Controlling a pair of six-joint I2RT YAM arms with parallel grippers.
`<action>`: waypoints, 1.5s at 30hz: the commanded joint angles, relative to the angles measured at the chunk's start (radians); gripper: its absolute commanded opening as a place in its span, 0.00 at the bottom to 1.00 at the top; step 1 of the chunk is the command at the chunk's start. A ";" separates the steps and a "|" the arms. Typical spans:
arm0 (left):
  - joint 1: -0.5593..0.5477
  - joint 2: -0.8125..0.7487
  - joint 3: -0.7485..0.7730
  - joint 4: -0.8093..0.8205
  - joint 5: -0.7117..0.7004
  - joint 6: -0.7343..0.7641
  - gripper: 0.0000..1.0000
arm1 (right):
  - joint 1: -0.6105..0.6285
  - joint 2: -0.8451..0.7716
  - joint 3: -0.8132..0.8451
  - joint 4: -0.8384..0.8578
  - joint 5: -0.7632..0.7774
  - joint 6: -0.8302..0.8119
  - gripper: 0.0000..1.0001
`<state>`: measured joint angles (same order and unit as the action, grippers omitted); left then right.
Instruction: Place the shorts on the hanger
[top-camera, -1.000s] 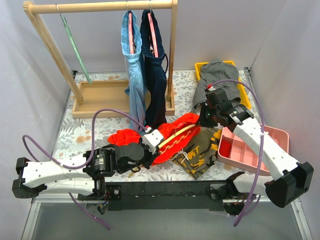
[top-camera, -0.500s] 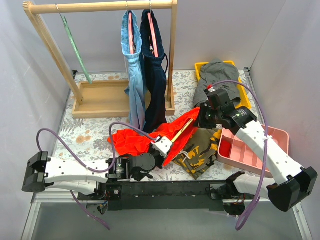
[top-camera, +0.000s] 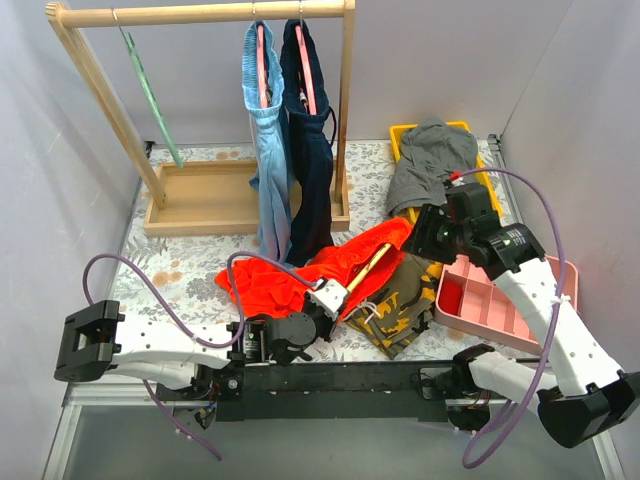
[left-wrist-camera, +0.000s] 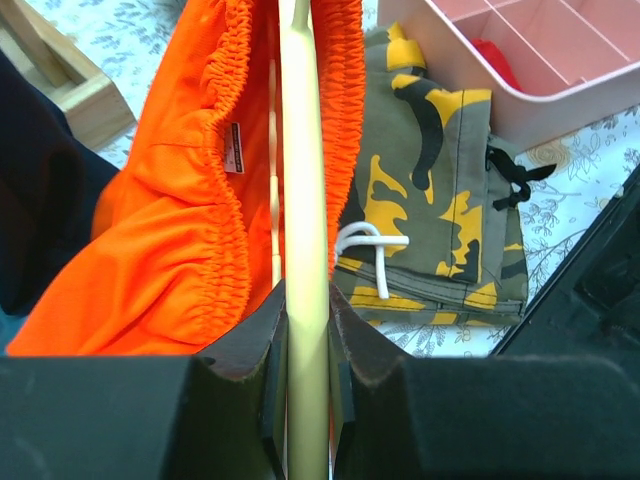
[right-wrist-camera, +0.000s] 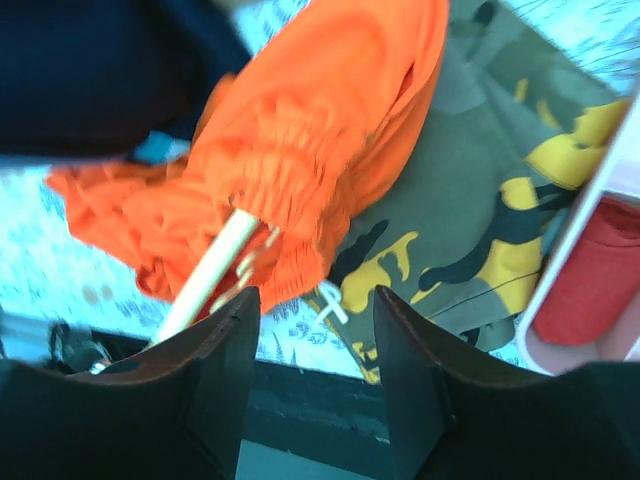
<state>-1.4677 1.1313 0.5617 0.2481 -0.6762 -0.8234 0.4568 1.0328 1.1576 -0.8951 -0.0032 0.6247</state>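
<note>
The orange-red shorts (top-camera: 290, 278) lie on the table, threaded over the pale-yellow hanger (top-camera: 368, 266). My left gripper (top-camera: 333, 294) is shut on the hanger's bar near its lower end. In the left wrist view the hanger (left-wrist-camera: 303, 190) runs up from the gripper (left-wrist-camera: 303, 300) through the shorts' gathered waistband (left-wrist-camera: 200, 220). My right gripper (top-camera: 424, 236) hovers at the shorts' upper right end, open and holding nothing. The right wrist view shows the shorts (right-wrist-camera: 310, 160) and hanger bar (right-wrist-camera: 212, 272) beyond the open gripper (right-wrist-camera: 316, 310).
Camouflage shorts (top-camera: 402, 298) lie under the hanger's right side. A pink divided tray (top-camera: 508, 292) sits at the right, and a yellow bin (top-camera: 400, 132) with grey shorts (top-camera: 430, 160) behind it. A wooden rack (top-camera: 200, 14) holds blue and navy shorts and a mint-green hanger (top-camera: 150, 90).
My right gripper has opened, let go of the shorts' end and drawn back to the right. My left gripper has shifted right and down with the hanger.
</note>
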 joint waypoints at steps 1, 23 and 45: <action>0.006 0.007 -0.002 0.091 0.018 -0.017 0.00 | -0.107 0.009 0.056 -0.007 0.009 0.030 0.58; 0.006 0.165 0.133 0.154 0.072 0.185 0.00 | -0.273 0.079 -0.283 0.331 -0.330 0.300 0.58; 0.030 -0.051 0.241 -0.502 0.026 -0.489 0.54 | -0.273 0.046 -0.295 0.242 -0.271 0.294 0.01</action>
<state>-1.4612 1.1610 0.7509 0.0177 -0.5941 -1.0027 0.1818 1.1198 0.8467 -0.6376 -0.2855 0.9352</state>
